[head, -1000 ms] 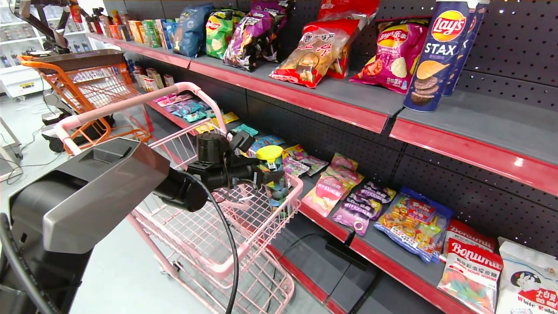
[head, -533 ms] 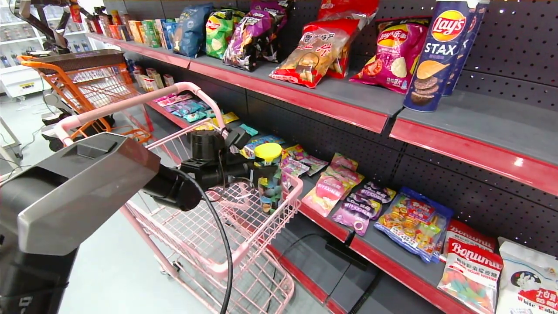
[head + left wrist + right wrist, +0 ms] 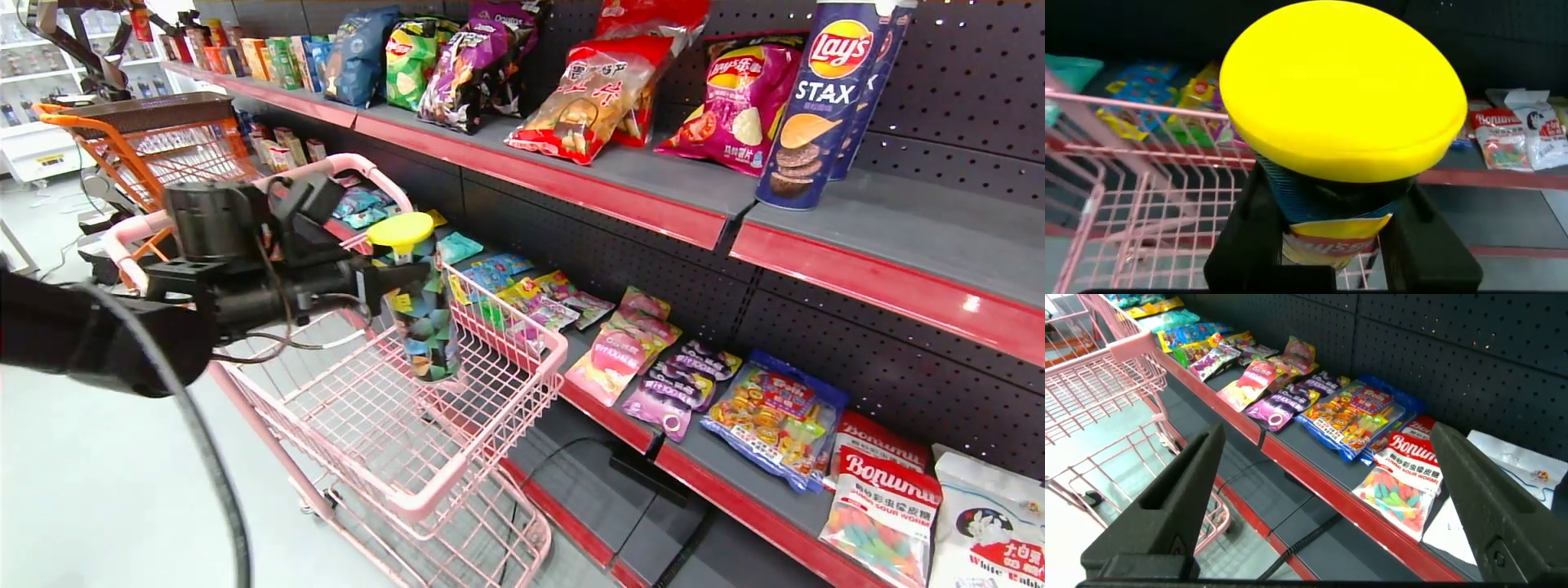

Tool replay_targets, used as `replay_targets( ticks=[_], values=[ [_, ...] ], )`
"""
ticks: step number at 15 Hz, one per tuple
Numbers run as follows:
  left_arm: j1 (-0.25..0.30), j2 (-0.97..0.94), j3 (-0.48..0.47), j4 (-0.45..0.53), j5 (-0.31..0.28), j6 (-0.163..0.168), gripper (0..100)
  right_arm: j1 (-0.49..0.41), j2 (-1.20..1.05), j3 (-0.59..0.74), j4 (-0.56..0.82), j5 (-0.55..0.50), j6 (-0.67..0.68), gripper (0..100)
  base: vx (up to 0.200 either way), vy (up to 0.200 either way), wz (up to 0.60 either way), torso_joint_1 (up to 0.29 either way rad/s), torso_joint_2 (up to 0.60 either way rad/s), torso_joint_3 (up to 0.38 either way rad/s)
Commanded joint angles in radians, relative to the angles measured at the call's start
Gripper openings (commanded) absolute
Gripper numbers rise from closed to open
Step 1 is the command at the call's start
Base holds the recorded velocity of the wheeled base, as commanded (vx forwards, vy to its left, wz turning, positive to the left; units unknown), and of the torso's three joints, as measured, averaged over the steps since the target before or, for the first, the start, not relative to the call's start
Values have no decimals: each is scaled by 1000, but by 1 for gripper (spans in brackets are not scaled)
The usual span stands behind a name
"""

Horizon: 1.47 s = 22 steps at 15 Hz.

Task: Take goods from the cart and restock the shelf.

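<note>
Left gripper (image 3: 385,282) clamped on yellow-lidded canister (image 3: 424,335), pink cart (image 3: 514,314) below; carrying step. Next: further left, out over the floor.

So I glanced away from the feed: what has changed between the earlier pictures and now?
The left claw, shut on the yellow-lidded can, carried it up and toward the robot's left, away from the shelf-side corner of the pink cart. The can was newly grasped; nothing was released. The cart and the shelf snacks stayed put.
</note>
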Motion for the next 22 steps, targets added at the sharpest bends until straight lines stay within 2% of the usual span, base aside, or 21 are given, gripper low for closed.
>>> replay_targets(
  ticks=[1,2,3,4,5,6,7,8,10,11,15,19,22],
  values=[
    [95,-465,156,228,23,-2,0,0,1,0,0,0,-1,100,0,0,0,0,0,0],
    [117,-600,166,362,41,-2,0,0,1,0,0,0,-1,100,0,0,0,0,0,0],
    [141,-694,170,452,58,-2,0,0,1,0,0,0,-4,100,0,0,0,0,0,0],
    [166,-780,188,523,80,-2,0,0,1,0,0,0,-2,100,0,0,0,0,0,0],
    [181,-827,208,549,90,-2,0,0,1,0,0,0,-1,100,0,0,0,0,0,0],
    [204,-944,277,561,135,-1,0,0,1,0,0,0,-1,100,0,0,0,0,0,0],
    [206,-996,317,561,161,-1,0,0,1,0,0,0,-1,100,0,0,0,0,0,0],
    [206,-1110,392,564,216,1,0,0,1,0,0,0,-2,100,0,0,0,0,0,0],
    [206,-1214,489,571,264,-1,0,0,1,0,0,0,1,100,0,0,0,0,0,0],
    [206,-1246,510,574,268,-1,0,0,1,0,0,2,-4,100,0,0,0,0,0,0],
    [206,-1275,519,578,275,-2,0,0,1,0,0,2,-1,100,0,0,0,10,-38,-25],
    [206,-1285,550,578,318,-2,0,0,1,0,0,2,-2,100,0,0,0,124,-413,-276],
    [206,-1285,548,580,314,-1,0,0,1,0,0,3,-2,100,0,0,0,181,-528,-346]
  ],
)
